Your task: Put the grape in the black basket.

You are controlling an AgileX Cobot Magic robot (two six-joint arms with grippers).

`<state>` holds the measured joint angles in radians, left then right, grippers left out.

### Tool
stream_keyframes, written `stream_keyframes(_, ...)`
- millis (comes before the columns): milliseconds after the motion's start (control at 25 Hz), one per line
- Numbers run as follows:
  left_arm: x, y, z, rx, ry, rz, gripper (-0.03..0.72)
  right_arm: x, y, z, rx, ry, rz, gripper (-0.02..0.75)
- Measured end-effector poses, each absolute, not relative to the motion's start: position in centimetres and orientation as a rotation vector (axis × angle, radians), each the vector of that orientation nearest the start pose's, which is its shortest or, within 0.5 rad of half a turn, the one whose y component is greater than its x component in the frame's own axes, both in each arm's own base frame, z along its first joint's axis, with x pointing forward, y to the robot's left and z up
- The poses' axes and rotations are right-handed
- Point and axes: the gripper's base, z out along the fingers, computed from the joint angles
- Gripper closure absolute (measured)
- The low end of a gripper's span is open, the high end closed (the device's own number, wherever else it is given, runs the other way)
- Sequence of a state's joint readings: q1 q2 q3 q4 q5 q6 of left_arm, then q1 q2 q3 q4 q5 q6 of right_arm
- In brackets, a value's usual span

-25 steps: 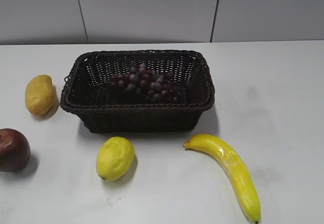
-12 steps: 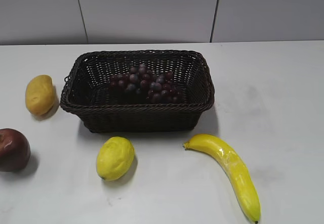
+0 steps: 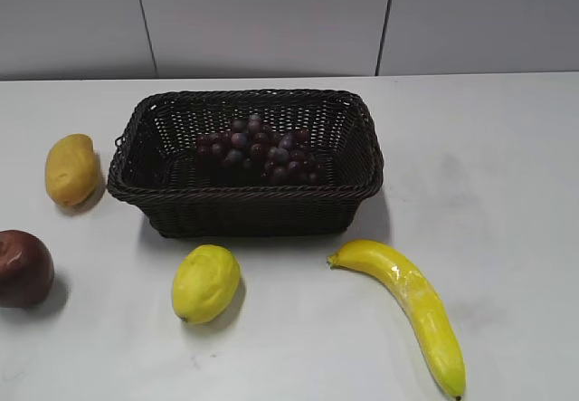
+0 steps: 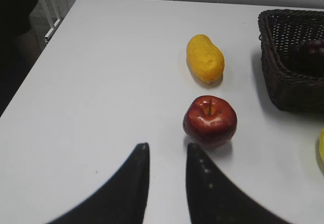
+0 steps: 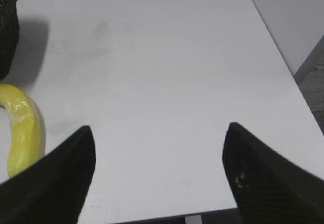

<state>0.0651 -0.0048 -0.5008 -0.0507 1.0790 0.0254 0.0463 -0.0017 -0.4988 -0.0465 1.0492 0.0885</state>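
The bunch of small dark red-purple grapes [image 3: 258, 150] lay inside the rectangular dark woven wicker basket [image 3: 244, 195], upper centre of frame. The left gripper [image 4: 166, 155] was nearly closed and empty; the right gripper [image 5: 158, 153] gaped wide, also empty. Placement appeared complete; nothing further seemed required.

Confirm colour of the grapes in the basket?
Dark red-purple; the grapes lie inside the black basket. Clearest in the exterior view.
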Motion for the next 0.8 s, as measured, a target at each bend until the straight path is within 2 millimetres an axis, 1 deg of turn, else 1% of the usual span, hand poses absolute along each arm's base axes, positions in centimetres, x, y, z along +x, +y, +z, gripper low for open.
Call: stream_keyframes(800, -0.63, -0.45, 27.61, -0.038, 2.056, -0.005, 0.46, -0.45, -0.17, 27.76, 0.029, 2.031, 0.042, 0.145)
